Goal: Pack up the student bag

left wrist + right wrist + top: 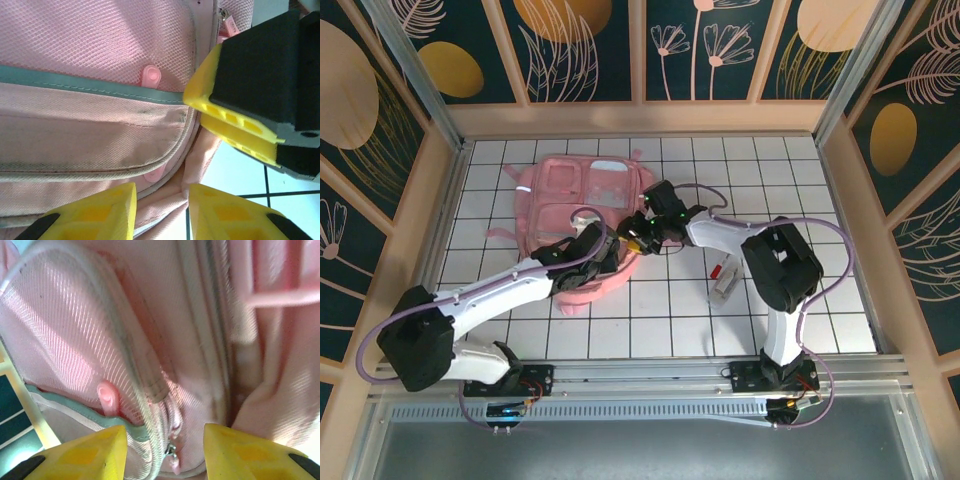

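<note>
The student bag (575,195) lies flat on the white tiled table, pink with translucent pocket panels. My left gripper (610,252) is at the bag's near right corner, and my right gripper (638,238) hangs close beside it. In the left wrist view the left gripper (162,212) stands open, with a fold of the bag's (100,130) seam in the gap. The right gripper's yellow fingers (235,117) hover just to its right. In the right wrist view the right gripper (165,455) is open over the bag (165,315), with a zip pull (172,462) between its fingers.
A small white and red tube-like item (724,281) lies on the tiles (800,200) right of the bag. Dark teal patterned walls (840,180) close in the table on three sides. A pink tab (107,396) pokes from the mesh pocket.
</note>
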